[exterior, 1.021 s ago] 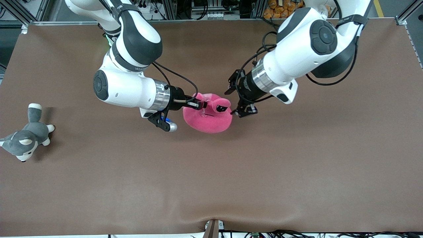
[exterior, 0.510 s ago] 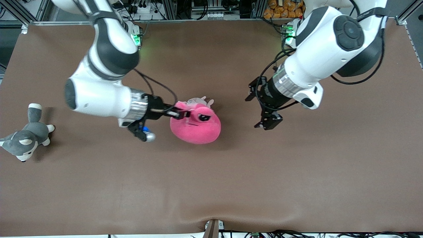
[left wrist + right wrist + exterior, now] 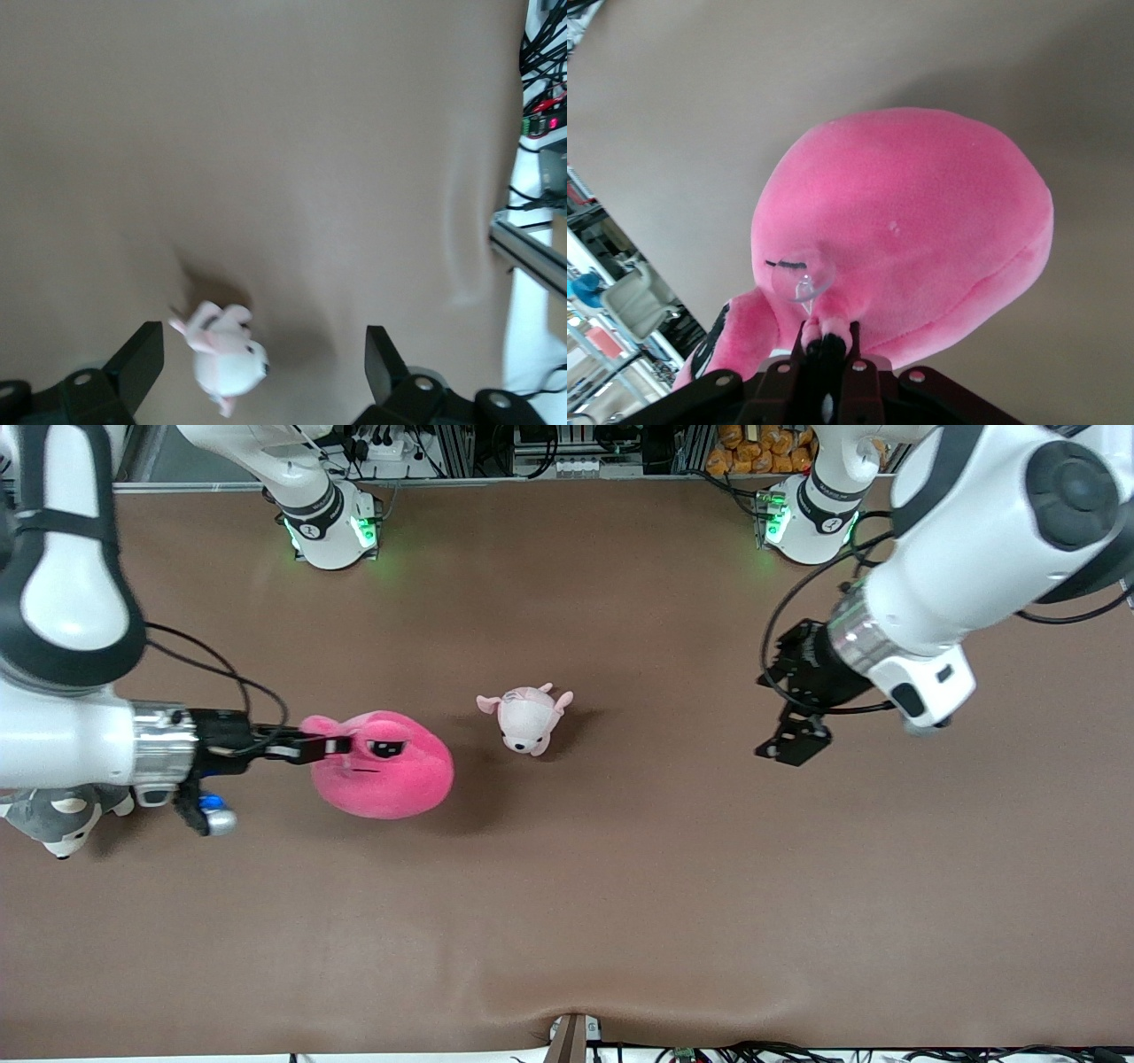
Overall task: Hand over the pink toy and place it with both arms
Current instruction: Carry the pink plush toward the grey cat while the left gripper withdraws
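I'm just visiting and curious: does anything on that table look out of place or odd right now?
Nothing looks damaged or spilled. The right gripper holds the pink toy pinched by one small part, so it dangles. The left gripper hangs open, empty. A small puppy plush and husky plush lie on the table.

A broad brown table [image 3: 620, 921] fills the scene, its cover rippled near the front edge. Along the far edge runs an aluminium frame [image 3: 532, 480] with tangled black cables [image 3: 381, 443] and a heap of orange packets [image 3: 753, 447].
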Robot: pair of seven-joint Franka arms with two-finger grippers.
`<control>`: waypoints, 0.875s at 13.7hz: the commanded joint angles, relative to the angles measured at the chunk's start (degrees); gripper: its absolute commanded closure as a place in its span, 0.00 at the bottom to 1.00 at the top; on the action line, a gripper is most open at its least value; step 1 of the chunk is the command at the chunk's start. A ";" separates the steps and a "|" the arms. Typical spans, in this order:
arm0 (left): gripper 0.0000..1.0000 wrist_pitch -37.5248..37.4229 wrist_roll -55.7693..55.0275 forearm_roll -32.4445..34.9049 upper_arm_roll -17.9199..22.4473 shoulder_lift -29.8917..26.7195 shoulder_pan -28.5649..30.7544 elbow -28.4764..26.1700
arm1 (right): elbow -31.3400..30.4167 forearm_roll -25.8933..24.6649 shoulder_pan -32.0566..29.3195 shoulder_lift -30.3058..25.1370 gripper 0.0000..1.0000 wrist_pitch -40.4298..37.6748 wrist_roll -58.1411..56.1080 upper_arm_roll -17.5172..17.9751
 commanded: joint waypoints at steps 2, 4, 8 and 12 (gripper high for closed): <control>0.00 -5.28 15.73 1.51 -0.01 -3.06 2.45 -0.24 | -4.19 -3.61 -5.18 -0.59 1.00 -1.10 -9.91 1.16; 0.00 -7.48 24.69 3.00 -0.27 -3.59 4.99 -0.24 | -7.09 -4.31 -9.04 0.11 1.00 -1.19 -16.08 1.16; 0.00 -11.52 46.23 4.59 -0.10 -5.62 8.16 -0.51 | -9.04 -6.51 -14.42 3.54 1.00 -3.73 -22.26 1.07; 0.00 -14.17 58.98 4.59 -0.19 -7.11 11.41 -0.68 | -8.95 -9.58 -18.11 6.16 1.00 -5.59 -16.37 0.63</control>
